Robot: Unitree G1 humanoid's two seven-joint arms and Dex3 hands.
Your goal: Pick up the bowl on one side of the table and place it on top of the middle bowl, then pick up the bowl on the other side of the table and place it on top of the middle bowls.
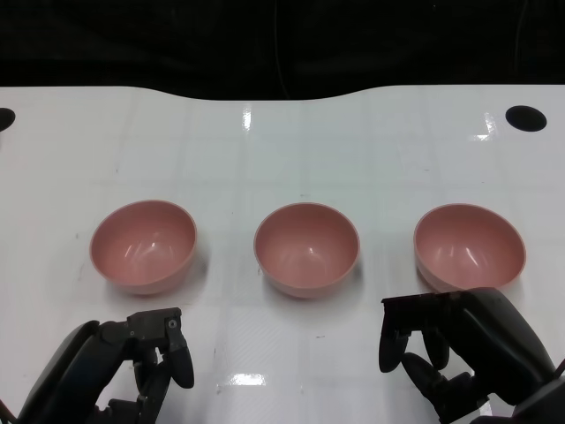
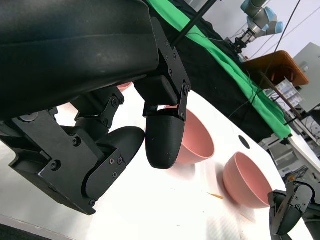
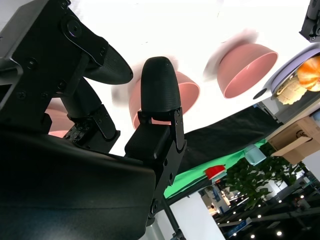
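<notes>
Three round pink plastic bowls (image 1: 307,248) sat unstacked in a row — both black hands, left (image 1: 132,362) and right (image 1: 459,349), waited empty, fingers closed.

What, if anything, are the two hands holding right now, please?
Nothing: the left hand and right hand hover, fingers closed, short of the three pink bowls.

Three pink bowls stood in row on white table (image 1: 282,141) — left bowl (image 1: 143,245), middle bowl (image 1: 306,248), right bowl (image 1: 469,246). Two black hands showed — left hand (image 1: 141,367), right hand (image 1: 459,353).
</notes>
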